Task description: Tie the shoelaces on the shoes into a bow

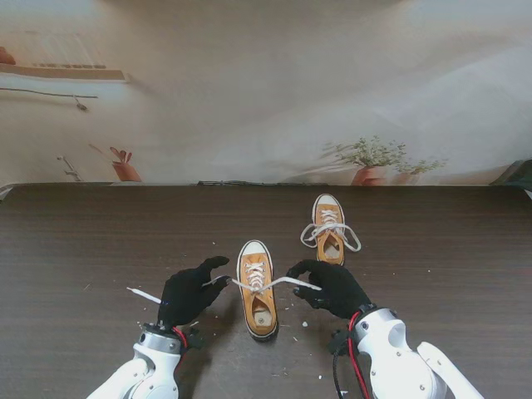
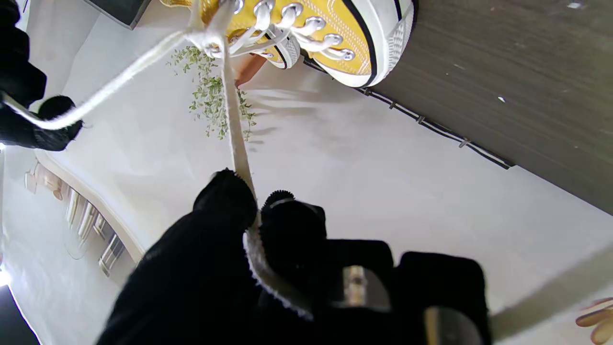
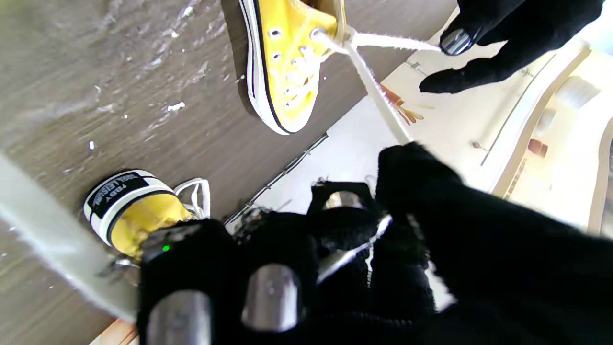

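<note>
Two yellow canvas shoes stand on the dark wooden table. The near shoe [image 1: 257,291] [image 2: 335,33] [image 3: 287,67] sits between my hands, toe away from me. Its white laces [image 1: 274,283] cross over the tongue and run out to both sides. My left hand [image 1: 189,293] [image 2: 287,278] pinches one lace [image 2: 237,139] between thumb and finger, and the tail [image 1: 143,294] sticks out to the left. My right hand [image 1: 334,288] [image 3: 383,268] is shut on the other lace [image 3: 378,98]. Both laces are pulled taut, lifted off the shoe.
The far shoe [image 1: 330,231] [image 3: 129,206] stands farther from me and to the right, its laces lying in loose loops. Small white crumbs [image 1: 304,323] dot the table near the shoes. A printed backdrop [image 1: 266,100] rises behind the table's far edge.
</note>
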Controlling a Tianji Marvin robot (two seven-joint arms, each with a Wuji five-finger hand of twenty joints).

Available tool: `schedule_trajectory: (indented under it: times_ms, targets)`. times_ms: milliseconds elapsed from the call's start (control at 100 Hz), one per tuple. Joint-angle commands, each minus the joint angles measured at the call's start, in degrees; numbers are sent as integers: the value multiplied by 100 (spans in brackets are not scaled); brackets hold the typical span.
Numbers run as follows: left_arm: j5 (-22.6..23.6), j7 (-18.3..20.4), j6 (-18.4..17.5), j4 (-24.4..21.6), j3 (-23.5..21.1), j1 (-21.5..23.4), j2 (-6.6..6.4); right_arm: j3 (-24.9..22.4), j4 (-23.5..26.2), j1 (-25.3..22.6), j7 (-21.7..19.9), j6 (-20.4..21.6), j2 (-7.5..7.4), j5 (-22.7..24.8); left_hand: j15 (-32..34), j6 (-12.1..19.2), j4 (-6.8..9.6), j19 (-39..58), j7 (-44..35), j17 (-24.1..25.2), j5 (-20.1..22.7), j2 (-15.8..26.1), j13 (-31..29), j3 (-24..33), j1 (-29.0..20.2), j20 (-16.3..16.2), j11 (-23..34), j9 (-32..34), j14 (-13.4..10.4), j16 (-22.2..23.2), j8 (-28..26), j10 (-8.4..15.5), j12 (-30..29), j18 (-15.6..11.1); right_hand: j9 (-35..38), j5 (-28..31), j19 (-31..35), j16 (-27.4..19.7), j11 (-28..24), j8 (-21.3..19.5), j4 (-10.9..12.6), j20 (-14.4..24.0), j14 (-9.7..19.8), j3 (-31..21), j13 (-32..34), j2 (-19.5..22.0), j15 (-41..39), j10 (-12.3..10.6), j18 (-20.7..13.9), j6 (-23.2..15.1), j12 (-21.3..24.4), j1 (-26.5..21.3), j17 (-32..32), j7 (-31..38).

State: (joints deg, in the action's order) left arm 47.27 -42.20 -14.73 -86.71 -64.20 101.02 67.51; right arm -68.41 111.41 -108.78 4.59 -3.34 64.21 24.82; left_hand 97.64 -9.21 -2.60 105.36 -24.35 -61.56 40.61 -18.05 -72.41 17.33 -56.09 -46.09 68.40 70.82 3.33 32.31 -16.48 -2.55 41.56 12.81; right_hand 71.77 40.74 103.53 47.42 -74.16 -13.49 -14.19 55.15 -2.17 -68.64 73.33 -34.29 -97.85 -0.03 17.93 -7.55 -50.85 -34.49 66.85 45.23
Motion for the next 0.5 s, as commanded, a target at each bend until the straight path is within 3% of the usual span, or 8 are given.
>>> schedule_trajectory:
  times_ms: [0,70,240,270,330,410,450,490]
  targets:
    - [12,109,-26,-79,-25,55,-1,-1,-26,37,-145,56,32,-25,340,365,-82,1461,68,-191,115,-183,-45,207,62,2,306,581,-264,17,149,-372,80,-761,-28,-129,1644,-33,-221,201,239,-52,323,-65,188,140,-375,208,-220,-576,-136,-178,189,-125]
    - [-3,121,-62,-89,-38,70,1,2,-29,53,-145,115,28,6,347,356,-90,1461,66,-191,147,-195,-45,210,57,-4,306,590,-266,21,145,-378,80,-756,-17,-163,1644,-26,-188,-2,725,-52,277,-76,185,261,-384,282,-220,-1056,-216,-250,189,-196]
    - [-20,150,-131,-107,-49,94,-1,5,-35,83,-210,370,4,6,353,361,-104,1461,67,-191,173,-195,-45,209,54,-17,302,598,-284,27,136,-369,81,-755,32,-417,1644,-14,-154,-261,749,-24,122,-148,177,233,-402,466,-96,-1987,-272,-518,174,-142]
    - [-20,154,-142,-102,-50,92,-2,11,-33,86,-213,377,4,8,353,358,-105,1461,64,-191,182,-202,-45,208,52,-18,301,598,-286,27,133,-367,81,-754,65,-612,1644,-6,-146,-283,754,-3,97,-171,176,201,-411,515,-71,-1937,-279,-554,173,-174]
    - [-33,158,-166,-100,-52,94,1,19,-23,90,-243,381,-1,-25,353,359,-104,1461,65,-191,187,-203,-45,214,40,-19,300,601,-287,28,132,-360,81,-753,125,-1229,1644,27,-124,-311,754,75,131,-237,176,116,-426,505,-88,-1442,-288,-517,184,-245]
    - [-62,143,-212,-101,-51,95,12,71,-55,107,-111,405,36,-105,354,370,-109,1461,52,-190,215,-219,-45,208,30,-22,299,602,-278,30,123,-370,82,-748,194,-1388,1644,64,-98,-373,751,132,115,-302,175,19,-442,521,-78,-1171,-277,-483,189,-141]
    - [-59,134,-225,-104,-55,96,12,79,-90,117,-19,466,50,-73,356,371,-110,1461,49,-191,219,-217,-45,206,26,-24,299,607,-277,31,121,-370,82,-747,209,-1227,1644,76,-96,-394,750,145,132,-328,176,18,-444,504,-90,-1278,-275,-467,192,-81]
    - [-61,147,-244,-115,-64,102,10,89,-126,128,70,545,69,-85,357,400,-113,1461,42,-191,229,-220,-45,202,16,-26,298,608,-277,32,117,-369,82,-748,225,-871,1644,97,-101,-419,747,174,100,-361,174,35,-451,528,-66,-1672,-275,-489,190,-11]
